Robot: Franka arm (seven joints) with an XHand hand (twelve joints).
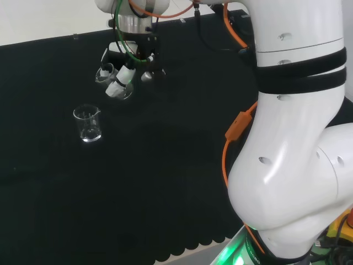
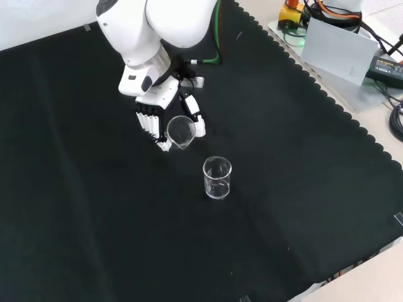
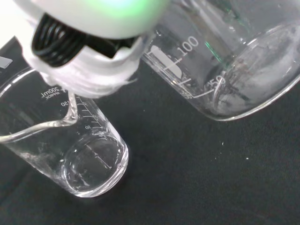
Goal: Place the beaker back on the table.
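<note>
Front view, left to right. Hand [image 2: 165, 112] at 11 o'clock of centre, fingers curled round beaker [image 2: 180, 131], held above cloth [image 2: 75, 207], mouth tipped toward camera. Not set down yet; you need to level it before lowering. Second beaker [image 2: 217, 178] upright near centre, at 4 o'clock of the hand, close, so you should watch clearance. Cloth black, bare elsewhere. Grey box [image 2: 335, 53], cables at 2 o'clock off bench.

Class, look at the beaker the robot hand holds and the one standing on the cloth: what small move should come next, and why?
Probably turn the held beaker upright and lower it onto bare cloth. The robot hand has its fingers curled round it above the bench, tilted with its mouth facing the front view camera. The standing beaker is close by, so setting down a little apart from it seems safest.
</note>
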